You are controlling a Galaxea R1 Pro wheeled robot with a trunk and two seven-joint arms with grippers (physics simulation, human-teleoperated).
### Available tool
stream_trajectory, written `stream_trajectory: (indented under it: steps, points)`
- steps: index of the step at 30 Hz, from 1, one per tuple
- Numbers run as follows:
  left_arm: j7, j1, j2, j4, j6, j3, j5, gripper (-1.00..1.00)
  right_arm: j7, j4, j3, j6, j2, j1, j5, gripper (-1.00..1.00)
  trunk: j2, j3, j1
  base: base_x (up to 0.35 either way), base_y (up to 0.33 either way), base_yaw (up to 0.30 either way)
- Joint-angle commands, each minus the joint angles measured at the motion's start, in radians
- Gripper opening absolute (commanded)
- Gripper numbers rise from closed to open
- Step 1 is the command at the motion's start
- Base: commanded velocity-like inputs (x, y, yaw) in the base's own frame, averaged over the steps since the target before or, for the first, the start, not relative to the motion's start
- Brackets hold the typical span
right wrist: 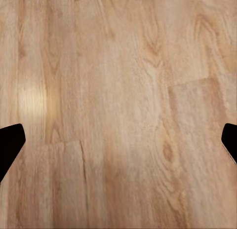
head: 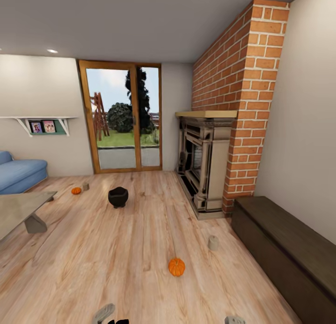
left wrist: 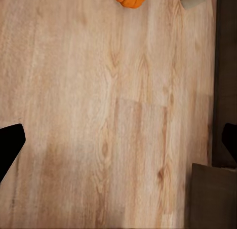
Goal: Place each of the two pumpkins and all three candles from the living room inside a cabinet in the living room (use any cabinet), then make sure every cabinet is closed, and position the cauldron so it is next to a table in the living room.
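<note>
Wood floor (right wrist: pixel 118 110) under both tools, wide open, empty

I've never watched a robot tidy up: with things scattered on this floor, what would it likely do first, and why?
Probably roll toward the nearest pumpkin. It lies on the bare floor ahead, beside a candle and close to the closed cabinet. Both the left gripper and right gripper are open and empty.

pumpkins (head: pixel 176 267) (head: pixel 76 190), candles (head: pixel 213 242), cauldron (head: pixel 118 196) on floor
</note>
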Motion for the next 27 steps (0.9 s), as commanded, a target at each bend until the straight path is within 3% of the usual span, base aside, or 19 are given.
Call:
stream_trajectory:
  steps: [1,27]
  points:
    - [-0.001,0.000,0.001,-0.001,0.007,-0.004,0.010,1.00,0.002,-0.001,0.006,0.003,-0.001,0.000,-0.010,1.00,-0.001,-0.001,0.001,0.331,0.049,0.000]
    - [-0.001,0.000,0.001,0.000,0.007,-0.004,0.010,1.00,0.001,-0.001,0.004,0.003,-0.002,0.000,-0.010,1.00,-0.001,-0.001,0.001,0.303,0.197,0.006]
